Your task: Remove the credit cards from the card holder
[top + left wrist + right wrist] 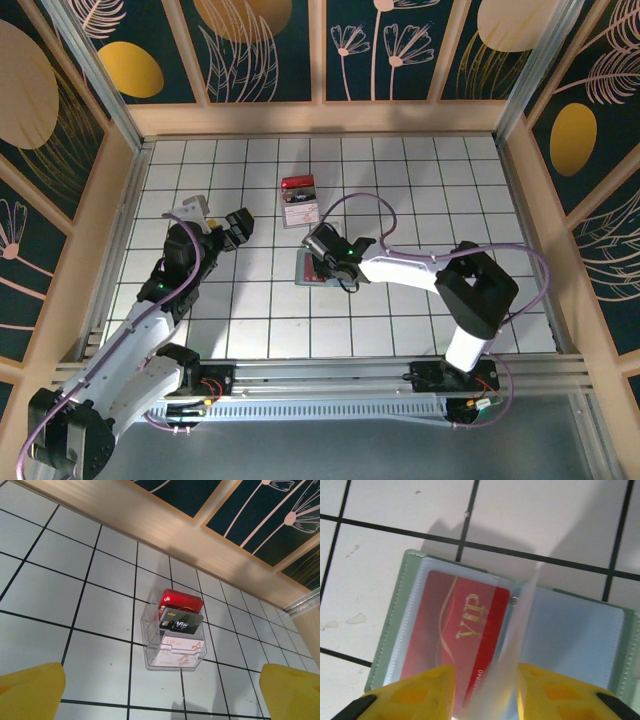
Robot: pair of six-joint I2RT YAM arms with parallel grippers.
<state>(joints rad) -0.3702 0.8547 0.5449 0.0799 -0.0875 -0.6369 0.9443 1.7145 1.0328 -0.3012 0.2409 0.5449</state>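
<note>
1. Bench [420, 180]: white tiles with dark grid lines, walled on three sides.
2. Card holder [308, 272] is seen lying open and flat on the bench near the middle, directly under the right gripper [322, 252].
3. In the right wrist view, the holder [570, 630] is shown with a pale green border and bluish inner sleeves. A red VIP card [455, 630] is lodged in the left sleeve. The right sleeve appears plain.
4. A clear leaf [520, 615] is raised on edge at the holder's spine.
5. Right gripper [485, 680]: jaws partly spread, one yellow finger [410, 695] on each side of the raised leaf. Contact with the leaf cannot be told, as it is blurred.
6. Left gripper [240, 225]: held above the bench to the left, well apart from the holder. In its wrist view, the jaws [160, 695] are spread wide, with nothing between them.
7. A clear stand [172, 657] is noted beyond the holder, upright, with three cards stepped in it: red [181, 601] at the back, dark [180, 622] in the middle, white [175, 647] in front.
</note>
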